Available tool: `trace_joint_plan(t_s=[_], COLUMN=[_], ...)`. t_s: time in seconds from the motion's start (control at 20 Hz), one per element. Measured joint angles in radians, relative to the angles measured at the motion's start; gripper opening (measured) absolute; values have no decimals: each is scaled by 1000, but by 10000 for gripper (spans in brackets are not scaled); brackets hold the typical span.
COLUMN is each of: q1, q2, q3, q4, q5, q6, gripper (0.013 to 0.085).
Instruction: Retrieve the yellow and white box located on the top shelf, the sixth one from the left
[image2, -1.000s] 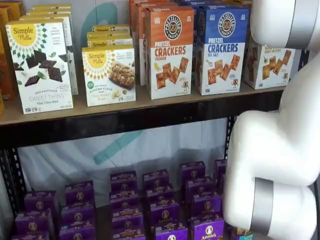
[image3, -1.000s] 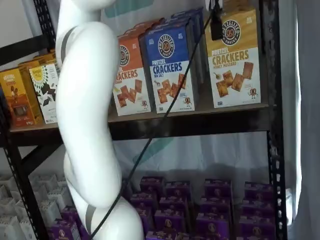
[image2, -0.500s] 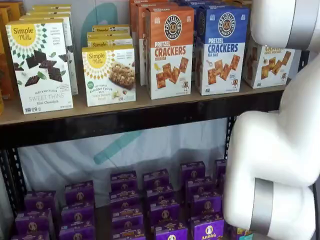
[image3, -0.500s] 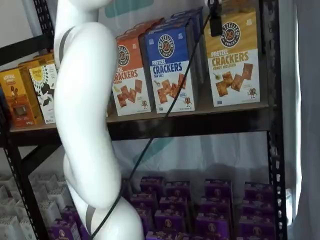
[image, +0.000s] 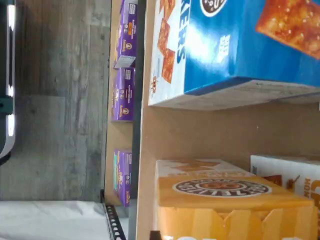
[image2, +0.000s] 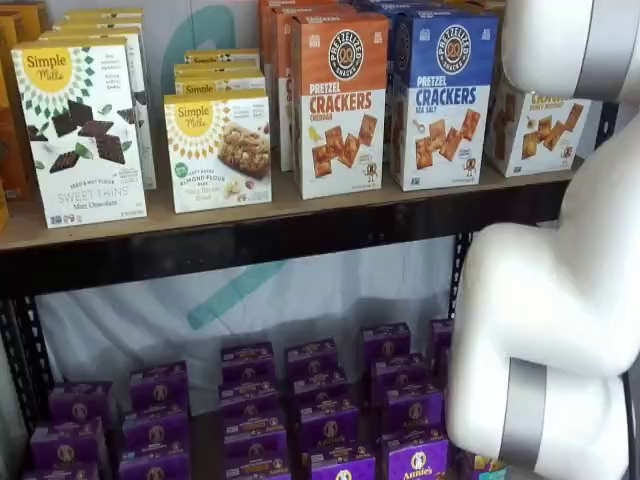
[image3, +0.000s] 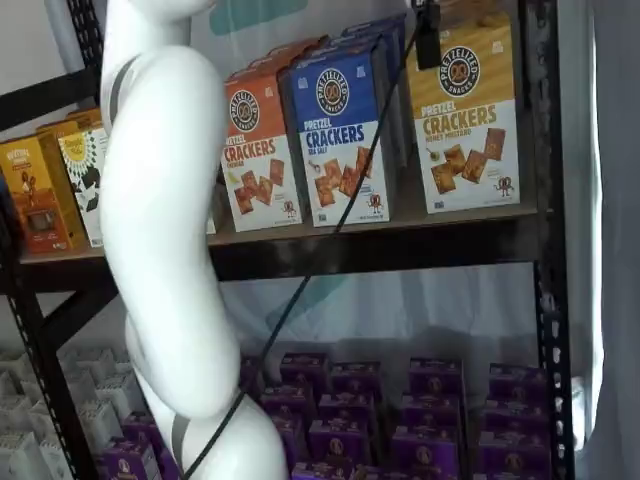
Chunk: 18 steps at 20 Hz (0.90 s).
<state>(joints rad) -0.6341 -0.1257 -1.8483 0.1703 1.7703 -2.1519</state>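
Gripper (image3: 428, 45) shows in a shelf view only as a black finger hanging from the upper edge, pressed against the front of the yellow and white box (image3: 463, 115); we take the fingers as closed together on that box's top, though only one side of the grip is visible. A black cable (image3: 300, 280) runs from the finger down across the shelves to the white arm (image3: 165, 230).

We see the yellow and white box at the right end of the top shelf (image3: 400, 245), standing near the black perforated upright (image3: 545, 200). Its bottom edge looks lifted just off the board and the carton sits slightly tilted. In both shelf views the blue cracker carton (image3: 340, 130) stands just beside it on the left, with the orange cracker carton (image3: 258, 150) next along. In a shelf view the arm's white links hide most of the target; we see only part of its white front with pictured crackers.

Wrist view, turned on its side: we see the box's yellow-gold top with the dark round logo (image: 222, 187) close under the camera, the blue carton's face near it, bare tan board between them, and purple boxes (image: 124, 95) on the level below. Only a dark fingertip shows there, at the bottom edge.

Further left on the top shelf stand white Simple Mills boxes (image2: 85, 130).
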Motion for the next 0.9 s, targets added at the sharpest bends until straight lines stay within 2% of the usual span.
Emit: trace_joint_plan(t_s=[0.4,0.6,0.9], q1=[-5,3,8], q2=[6,4,37], q3=[-14,-22,-111], q4=[8,-18,-54], q5=[14,21,119], q6=[0,-2,-1], gripper=[610,610,610])
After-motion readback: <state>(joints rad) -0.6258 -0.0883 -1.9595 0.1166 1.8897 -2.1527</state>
